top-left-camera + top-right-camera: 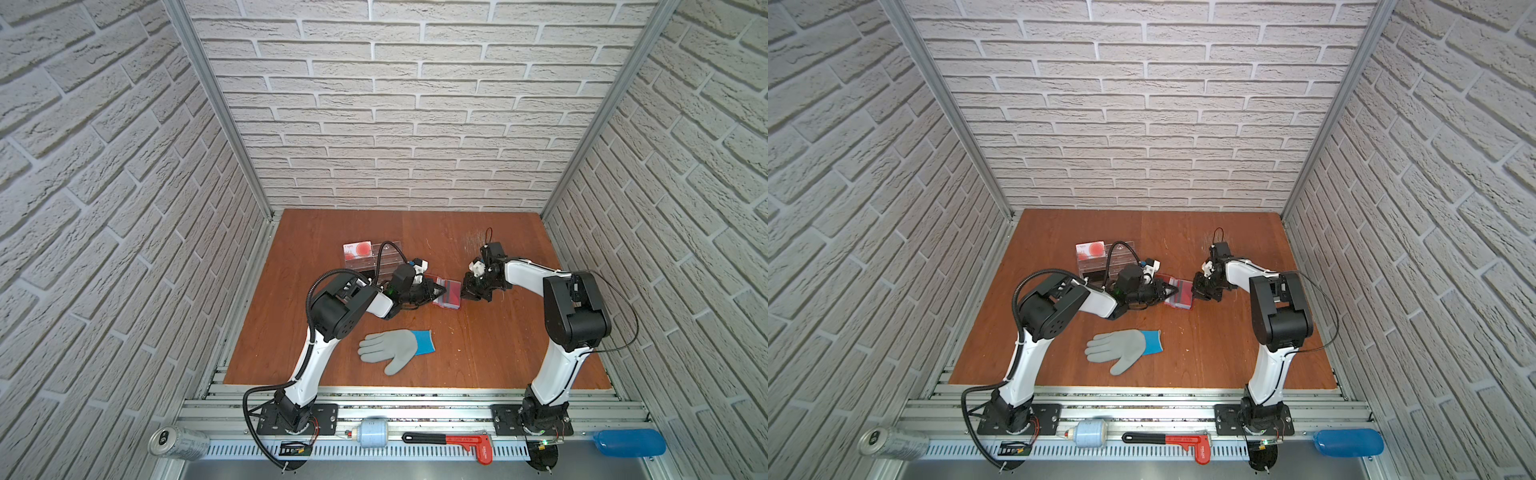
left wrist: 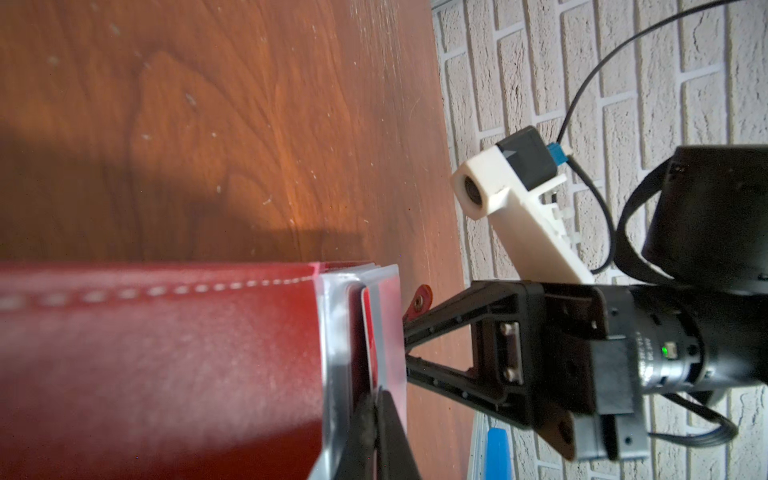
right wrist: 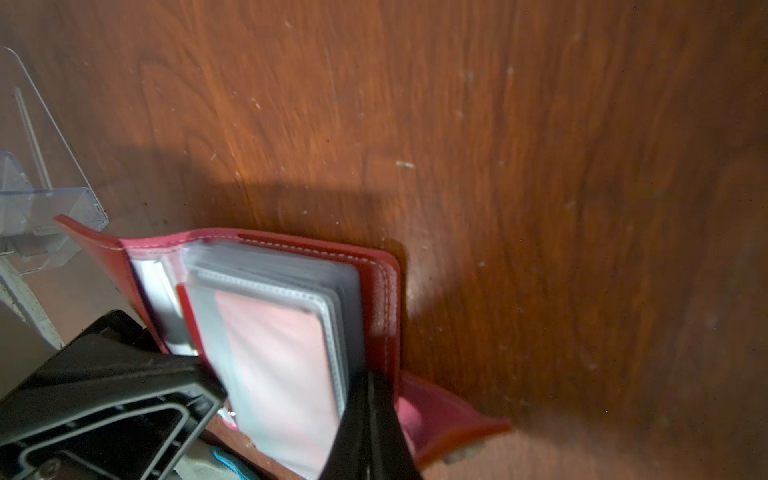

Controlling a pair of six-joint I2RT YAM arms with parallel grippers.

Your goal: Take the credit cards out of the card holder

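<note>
The card holder (image 1: pixel 448 296) lies open near the middle of the table (image 1: pixel 415 241), between the two sets of jaws. The right jaws are clenched on its outer cover edge beside the strap tab (image 2: pixel 422 299), evidently to anchor it. The left jaws are clenched on the opposite edge of the clear sleeves (image 3: pixel 270 286), presumably to draw out a red card (image 3: pixel 282 365). Whether the card itself is caught I cannot tell. The holder's long spread runs jaws to jaws, and the tab points away from the left jaws.
</note>
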